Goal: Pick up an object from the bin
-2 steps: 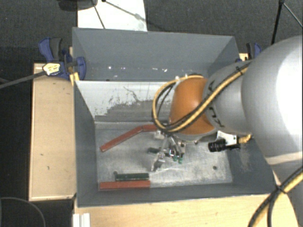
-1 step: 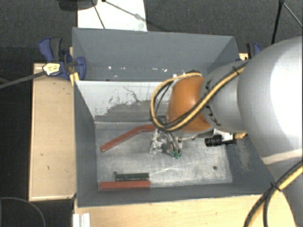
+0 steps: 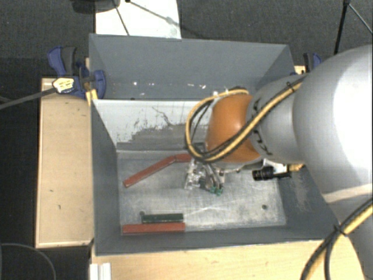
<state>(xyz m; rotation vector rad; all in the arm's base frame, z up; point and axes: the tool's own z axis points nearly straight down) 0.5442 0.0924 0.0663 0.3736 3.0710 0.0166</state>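
Grey arm (image 3: 335,115) from the right, cable-looped orange wrist cover (image 3: 230,124), tool (image 3: 204,181) low beneath it.

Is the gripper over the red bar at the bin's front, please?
No, the gripper hangs over the middle of the bin, well away from the red bar.

You've got a matt grey metal bin (image 3: 105,174) with a scuffed, scratched floor, a dull red-brown strip (image 3: 152,171), a matt dark green bar (image 3: 162,218), a matt red bar (image 3: 153,228), a glossy orange cover (image 3: 230,124), a smooth satin grey arm (image 3: 332,115) and a shiny bare-metal end effector (image 3: 204,181).
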